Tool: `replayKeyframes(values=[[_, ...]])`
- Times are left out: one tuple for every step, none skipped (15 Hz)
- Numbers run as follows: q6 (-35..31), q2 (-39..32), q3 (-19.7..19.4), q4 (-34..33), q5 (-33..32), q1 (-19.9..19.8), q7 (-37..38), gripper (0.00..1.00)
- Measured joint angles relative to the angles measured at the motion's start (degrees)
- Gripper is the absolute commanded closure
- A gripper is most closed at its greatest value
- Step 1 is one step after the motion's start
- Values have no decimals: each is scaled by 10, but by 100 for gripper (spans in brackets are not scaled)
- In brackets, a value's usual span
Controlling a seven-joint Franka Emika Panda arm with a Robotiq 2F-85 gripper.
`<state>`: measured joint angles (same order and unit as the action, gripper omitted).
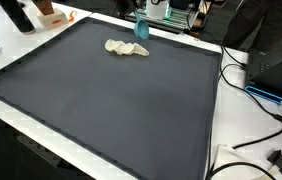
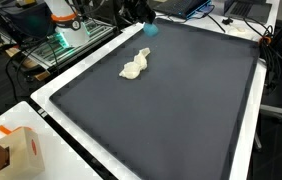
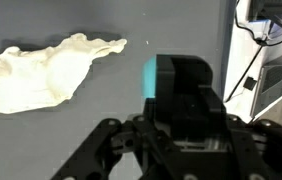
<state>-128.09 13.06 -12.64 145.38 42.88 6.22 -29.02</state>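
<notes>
My gripper (image 3: 184,78) hangs over the far edge of a dark grey mat (image 1: 111,110) (image 2: 171,110), seen in both exterior views. Its fingers look closed on a small teal object (image 3: 157,76), which also shows at the fingertips in both exterior views (image 1: 141,30) (image 2: 149,28). A crumpled cream cloth (image 1: 127,48) lies flat on the mat a short way from the gripper; it also shows in the other exterior view (image 2: 135,65) and in the wrist view (image 3: 41,72). The gripper does not touch the cloth.
The mat lies on a white table (image 1: 213,130). Cables (image 1: 253,92) run along one side of it. A white and orange box (image 2: 19,150) stands at a table corner. Equipment and a rack (image 2: 66,35) stand behind the gripper's edge.
</notes>
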Motion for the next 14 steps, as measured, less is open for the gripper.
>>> replayKeyframes(values=[[17,-7,-2,-4,14,-10,-11,75],[37,-15,-3,-8,29,-21,-23,75],[54,-23,-5,-12,43,-32,-33,75],[72,-32,-6,-17,57,-44,-43,75],[90,-42,-8,-22,72,-56,-52,75],[106,-53,-10,-27,87,-68,-61,75],[121,-65,-12,-33,103,-81,-70,75],[134,-76,-13,-39,116,-93,-76,75],[146,-88,-14,-45,128,-105,-81,75],[155,-99,-14,-50,138,-115,-84,75],[163,-110,-14,-56,147,-124,-85,75],[170,-121,-14,-62,154,-131,-85,75],[174,-132,-14,-67,162,-136,-86,75],[177,-143,-14,-73,171,-141,-86,75]])
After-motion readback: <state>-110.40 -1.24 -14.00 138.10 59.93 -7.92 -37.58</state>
